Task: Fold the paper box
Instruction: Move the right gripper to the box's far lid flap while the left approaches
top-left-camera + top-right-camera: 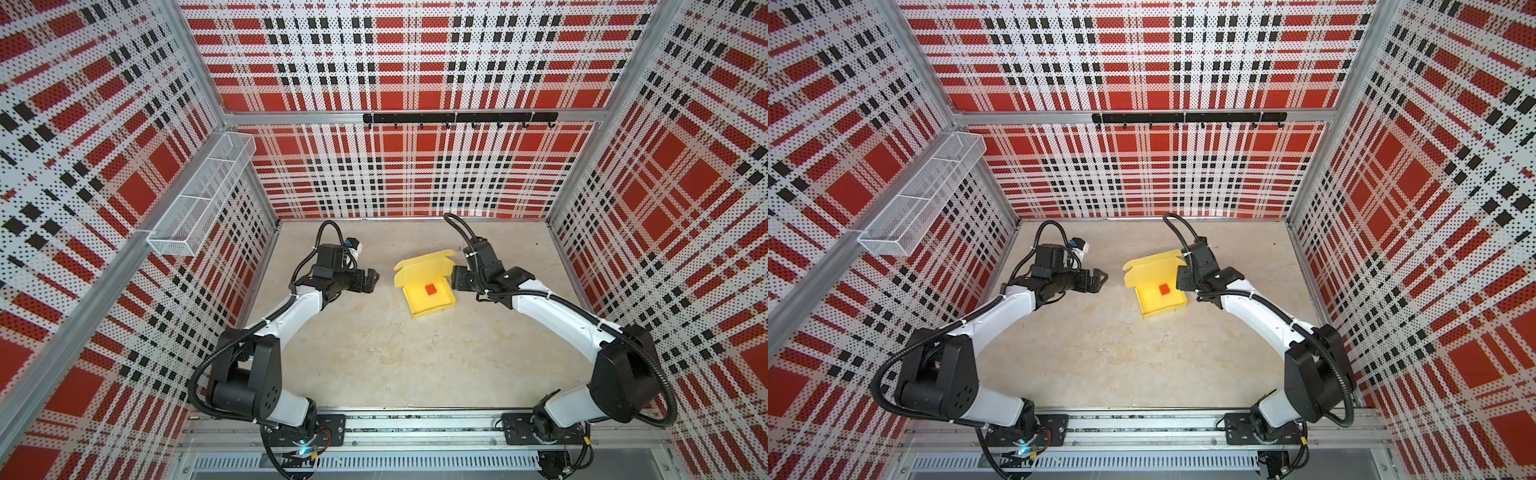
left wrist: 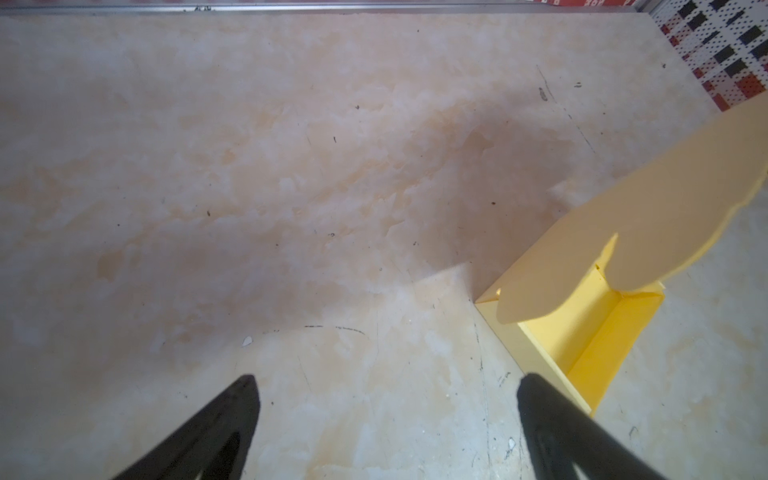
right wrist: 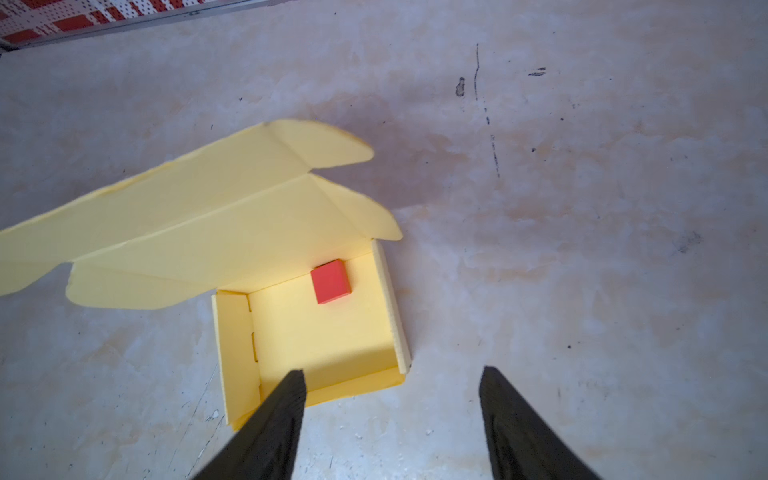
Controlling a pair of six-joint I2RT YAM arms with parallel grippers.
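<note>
Yellow card forms the paper box [image 1: 438,303], which sits on the beige marbled table [image 1: 374,357] near the middle of the frame in both top views, between the two arms. Its tray is folded up with low walls standing. The lid panel rises open from the far wall and leans toward the upper part of the frame, with rounded flaps at its ends. A small red square [image 1: 430,290] lies on the tray floor, closer to the lid than to the front wall. The left gripper [image 1: 373,281] hovers left of the box and apart from it, with its jaws spread wide. In the left wrist view its black fingers [image 2: 232,415] frame bare table, with a corner of the box beside one of them. The right gripper [image 1: 455,277] sits just beside the box's right wall, jaws apart and closed on nothing. In the right wrist view one finger overlaps the tray's near wall, but I cannot tell whether it touches the card. A white wire basket [image 1: 199,195] hangs on the plaid wall at upper left, and a black hook rail [image 1: 459,117] runs across the back wall at upper middle.
</note>
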